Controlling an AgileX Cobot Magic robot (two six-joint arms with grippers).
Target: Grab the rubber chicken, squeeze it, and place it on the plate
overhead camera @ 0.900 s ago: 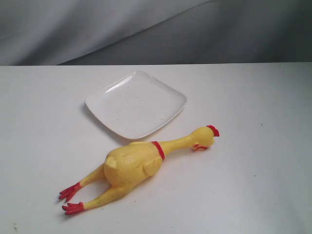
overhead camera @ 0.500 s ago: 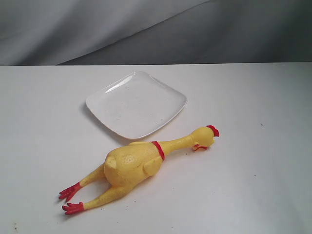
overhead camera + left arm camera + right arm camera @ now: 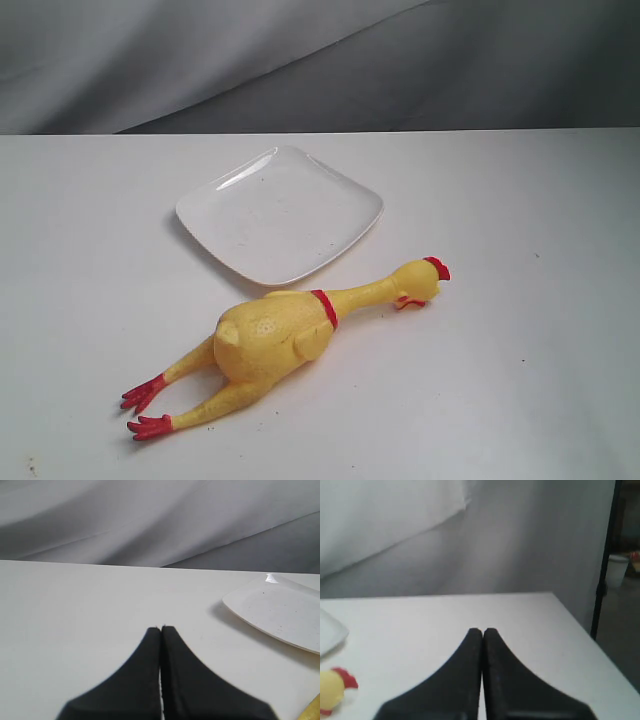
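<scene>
Chicken on the tabletop beside the plate, both grippers closed and clear of it.

Exterior view: the chicken [image 3: 270,340] lies on the white tabletop [image 3: 520,330] just beside the plate [image 3: 280,215], head pointing right, red feet left. Left wrist view: the left gripper [image 3: 161,628] is pressed together, pinching nothing, over bare tabletop; the plate sits well apart from it, and a yellow sliver of chicken shows at the frame's corner. Right wrist view: the right gripper [image 3: 482,630] is likewise pressed together and empty; the chicken's head lies apart from it.
</scene>
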